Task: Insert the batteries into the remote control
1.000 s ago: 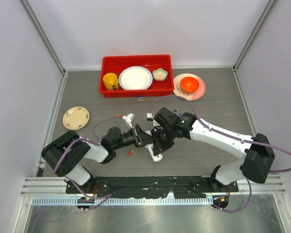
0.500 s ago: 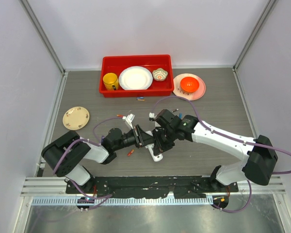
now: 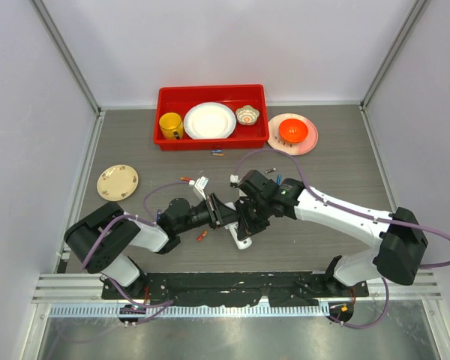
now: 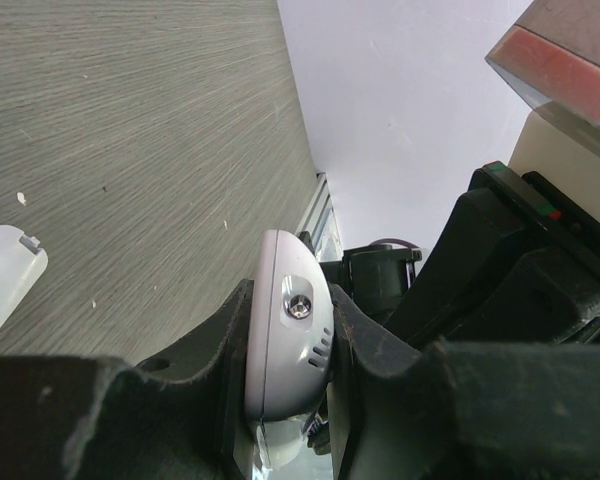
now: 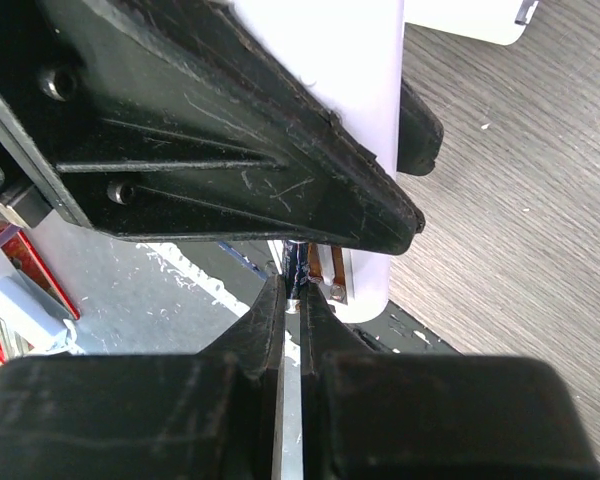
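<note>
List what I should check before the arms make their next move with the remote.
1. Remote clamped in left jaws: ok.
2. Right jaws shut, close to the remote: ok.
3. Thin dark thing at their tips is a battery: cannot tell.
4. It lines up with the slot: cannot tell.
5. Cover off, lying on the table: ok.
6. Spare red battery on the table: ok.

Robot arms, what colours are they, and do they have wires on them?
The left arm and the right arm look alike. Each has smooth white tubes joined by chunky black joints. Thin purple cables loop along both of them. The jaws are black, wedge-shaped and a bit scuffed.
</note>
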Available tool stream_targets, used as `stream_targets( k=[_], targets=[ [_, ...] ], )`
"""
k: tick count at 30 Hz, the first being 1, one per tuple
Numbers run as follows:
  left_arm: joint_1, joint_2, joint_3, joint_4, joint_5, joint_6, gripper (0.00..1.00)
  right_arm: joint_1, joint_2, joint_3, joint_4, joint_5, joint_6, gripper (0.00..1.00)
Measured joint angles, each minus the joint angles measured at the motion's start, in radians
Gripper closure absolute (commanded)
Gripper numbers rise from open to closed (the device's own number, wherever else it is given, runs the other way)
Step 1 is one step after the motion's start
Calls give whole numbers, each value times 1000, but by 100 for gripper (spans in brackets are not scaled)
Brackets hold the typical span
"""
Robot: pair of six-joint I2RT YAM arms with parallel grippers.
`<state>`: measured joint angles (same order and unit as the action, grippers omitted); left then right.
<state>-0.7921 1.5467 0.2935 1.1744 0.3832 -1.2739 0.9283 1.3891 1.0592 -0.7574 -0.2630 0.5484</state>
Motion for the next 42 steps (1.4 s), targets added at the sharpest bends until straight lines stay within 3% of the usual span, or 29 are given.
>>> stream_targets(
  k=[22, 42],
  targets=[
    [-13, 0, 0, -10, -11, -5, 100, 5, 51, 60, -82, 6, -60, 88],
    [-18, 0, 8, 5, -9, -6, 100, 5, 53, 78, -110, 22, -63, 77]
  ],
)
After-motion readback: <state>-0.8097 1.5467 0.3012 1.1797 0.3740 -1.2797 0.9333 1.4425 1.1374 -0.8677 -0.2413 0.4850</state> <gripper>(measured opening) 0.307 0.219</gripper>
